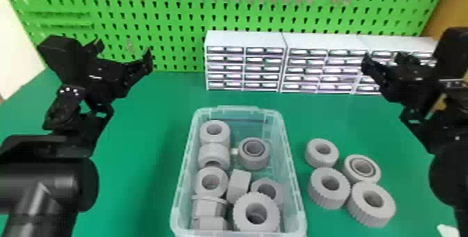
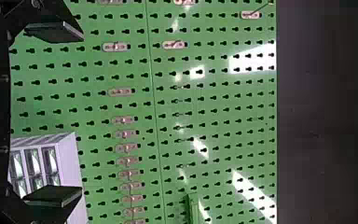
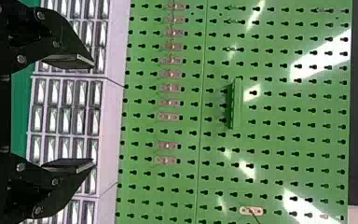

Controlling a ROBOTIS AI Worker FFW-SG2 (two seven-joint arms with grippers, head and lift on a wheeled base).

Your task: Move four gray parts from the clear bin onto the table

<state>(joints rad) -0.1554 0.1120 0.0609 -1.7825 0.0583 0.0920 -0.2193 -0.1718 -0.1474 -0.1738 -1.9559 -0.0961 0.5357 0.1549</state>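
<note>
Gray pts (image 1: 318, 192) x4; on tbl (image 1: 139, 184)

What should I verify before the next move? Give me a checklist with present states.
1. Four gray parts on the table, to the right of the clear bin: ok.
2. Those four lying flat, not stacked: ok.
3. Left gripper holding nothing, fingers apart: ok.
4. Right gripper holding nothing, fingers apart: ok.
5. Both grippers away from the bin, one to each side beyond it: ok.
6. Exact count of parts remaining in the bin: cannot tell; they crowd and overlap.
</note>
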